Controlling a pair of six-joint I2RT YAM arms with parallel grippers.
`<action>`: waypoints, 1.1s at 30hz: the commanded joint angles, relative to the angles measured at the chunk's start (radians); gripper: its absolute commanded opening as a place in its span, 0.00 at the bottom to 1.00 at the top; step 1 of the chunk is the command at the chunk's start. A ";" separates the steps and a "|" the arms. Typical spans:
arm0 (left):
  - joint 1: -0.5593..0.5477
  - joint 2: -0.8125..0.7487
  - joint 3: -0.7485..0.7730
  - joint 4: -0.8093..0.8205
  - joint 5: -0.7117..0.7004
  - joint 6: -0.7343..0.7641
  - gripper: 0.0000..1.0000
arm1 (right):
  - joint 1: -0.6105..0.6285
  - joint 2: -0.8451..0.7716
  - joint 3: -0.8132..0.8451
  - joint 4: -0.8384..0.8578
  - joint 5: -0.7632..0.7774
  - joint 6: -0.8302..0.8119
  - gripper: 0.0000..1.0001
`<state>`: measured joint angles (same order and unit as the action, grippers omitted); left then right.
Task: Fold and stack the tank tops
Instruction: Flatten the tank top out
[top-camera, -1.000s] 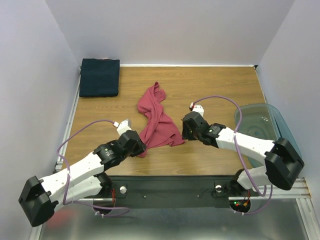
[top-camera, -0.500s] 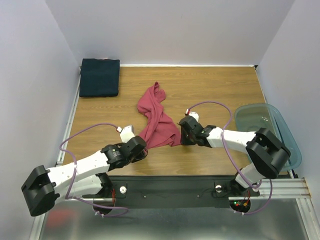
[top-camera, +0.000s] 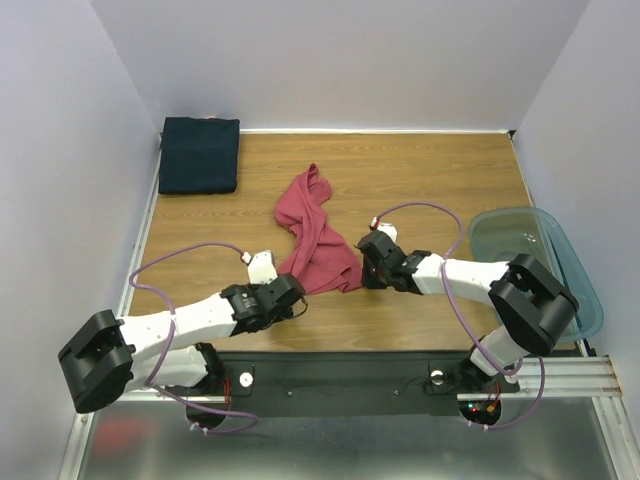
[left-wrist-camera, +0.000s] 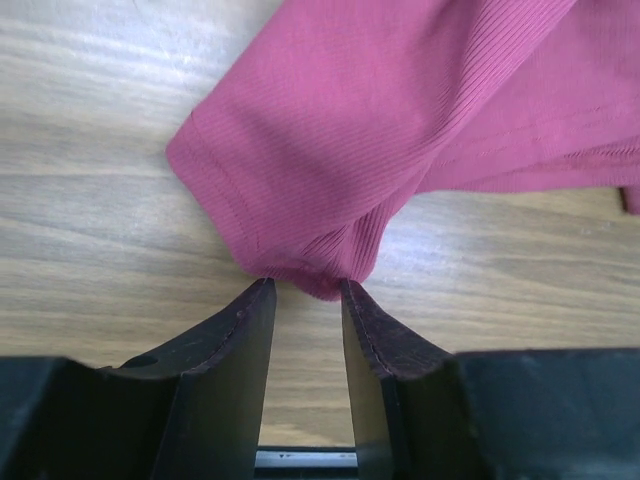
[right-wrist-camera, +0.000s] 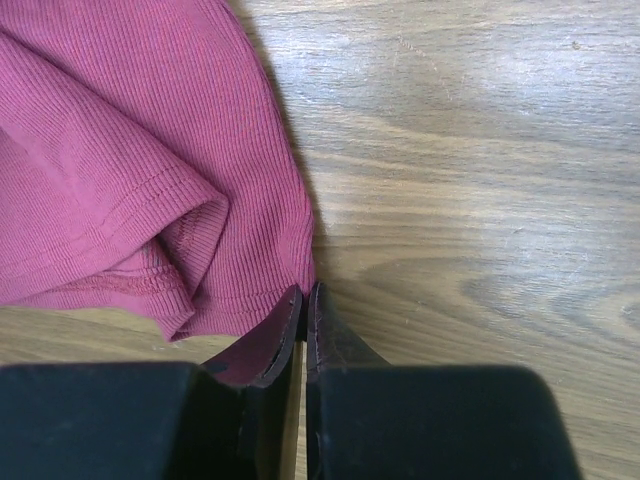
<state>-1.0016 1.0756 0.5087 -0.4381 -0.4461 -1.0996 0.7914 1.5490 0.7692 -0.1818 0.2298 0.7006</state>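
- At near hem of rose-red tank top (top-camera: 320, 255), left gripper (left-wrist-camera: 305, 292) came in, jaws apart round cloth tip.
- Right gripper (right-wrist-camera: 304, 293) clenched at hem corner; lift & spread prob. next.

rose-red top (top-camera: 318, 250), ribbed; navy top (top-camera: 200, 155), perhaps black; wood-grain table (top-camera: 430, 180); blue-green tub (top-camera: 510, 245)
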 joint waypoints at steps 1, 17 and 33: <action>-0.005 0.030 0.062 -0.010 -0.088 0.026 0.45 | -0.009 0.003 -0.011 0.021 0.013 0.002 0.00; -0.005 0.130 0.103 -0.002 -0.129 0.037 0.30 | -0.018 -0.029 -0.033 0.021 0.022 -0.003 0.00; 0.035 -0.054 0.362 -0.102 -0.117 0.234 0.00 | -0.214 -0.314 0.028 -0.088 0.016 -0.082 0.00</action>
<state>-0.9932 1.1217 0.7326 -0.5106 -0.5484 -0.9657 0.6456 1.3357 0.7372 -0.2161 0.2283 0.6697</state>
